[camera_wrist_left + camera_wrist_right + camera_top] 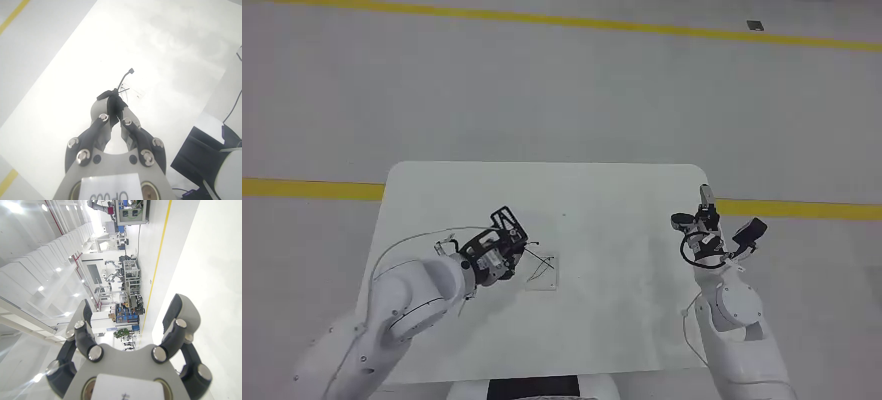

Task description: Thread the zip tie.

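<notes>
The left claw (114,96) is pinched narrow, its dark pads (103,95) pressed together on a black zip tie (122,80). From the pinch, the strap rises in a curve to its square head, which hangs free above the table, and a thinner tail end pokes out sideways just past the tips. In the top view the left claw (506,244) sits at about 10 o'clock from the table's middle and points toward 3 o'clock. The zip tie (535,261) shows there as thin dark lines running from the claw's tips toward 4 o'clock.

Just beyond the tips, at 4 o'clock from them, a small clear packet (542,272) lies flat on the table (622,200). In the left wrist view the packet (137,93) lies below and behind the held zip tie; I cannot tell whether the two touch.

The right claw (132,311) is spread wide and holds nothing, with its two fingers (86,311) well apart. In the top view the right claw (716,224) is at the table's 3 o'clock edge, pointing toward 12 o'clock, well apart from the left claw and the zip tie.

A yellow line (302,187) crosses the grey floor (542,90) at the table's 9 o'clock side.
</notes>
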Robot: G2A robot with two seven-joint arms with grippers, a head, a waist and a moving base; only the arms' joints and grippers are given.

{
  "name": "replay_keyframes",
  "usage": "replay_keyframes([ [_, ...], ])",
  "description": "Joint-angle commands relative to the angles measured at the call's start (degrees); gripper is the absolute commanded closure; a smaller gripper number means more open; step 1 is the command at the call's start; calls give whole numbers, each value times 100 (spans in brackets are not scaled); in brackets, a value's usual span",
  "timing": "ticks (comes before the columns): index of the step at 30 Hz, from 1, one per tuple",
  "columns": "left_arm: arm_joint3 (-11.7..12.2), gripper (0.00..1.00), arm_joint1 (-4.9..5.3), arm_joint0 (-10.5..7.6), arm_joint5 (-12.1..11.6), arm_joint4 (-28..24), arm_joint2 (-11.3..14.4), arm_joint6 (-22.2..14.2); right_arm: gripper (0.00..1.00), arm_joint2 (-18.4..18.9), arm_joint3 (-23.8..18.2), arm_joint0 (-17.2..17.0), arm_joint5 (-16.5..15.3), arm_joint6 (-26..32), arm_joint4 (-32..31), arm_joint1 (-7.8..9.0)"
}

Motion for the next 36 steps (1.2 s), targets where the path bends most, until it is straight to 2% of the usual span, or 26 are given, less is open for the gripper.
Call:
replay_keyframes([
  [1, -245, 100, 144, 94, 13, 105, -70, 56, 0, 0, 0, 0, 0, 0, 0, 0],
  [4, -365, 100, 412, 89, 13, 327, -4, 232, 0, 0, 0, 0, 0, 0, 0, 0],
  [7, -285, 100, 774, -30, 13, 235, 157, 719, 0, 0, 0, 0, 0, 0, 0, 0],
  [8, -192, 100, 935, -126, 13, 187, 221, 952, 0, 0, 0, 0, 0, 0, 0, 0],
  [13, 180, 100, 1553, -527, 13, 288, 473, 1723, 0, 0, 0, 0, 0, 0, 0, 0],
  [15, 387, 100, 1802, -722, 13, 153, 596, 2079, 0, 0, 0, 0, 0, 0, 0, 0],
  [16, 459, 100, 1900, -809, 13, 44, 668, 2134, 0, 0, 0, 0, 0, 0, 0, 0],
  [18, 441, 100, 2068, -1004, 13, -6, 894, 2195, 0, 0, 0, 0, 0, 0, 0, 0],
  [24, 441, 100, 2068, -1004, 13, -6, 894, 2195, 0, 0, 0, 0, 0, 0, 0, 0],
  [26, 441, 100, 2068, -1004, 13, -6, 894, 2195, 0, -52, -91, 41, 1, 169, -368, 14],
  [28, 441, 100, 2068, -1004, 13, -6, 894, 2195, 0, -159, -249, 148, 195, 668, -936, 53],
  [31, 441, 100, 2068, -1004, 13, -6, 894, 2195, 0, -269, -405, 366, 403, 1140, -1315, 80],
  [36, 441, 100, 2068, -1004, 13, -6, 894, 2195, 0, -837, -512, 925, 993, 2299, -2149, 126],
])
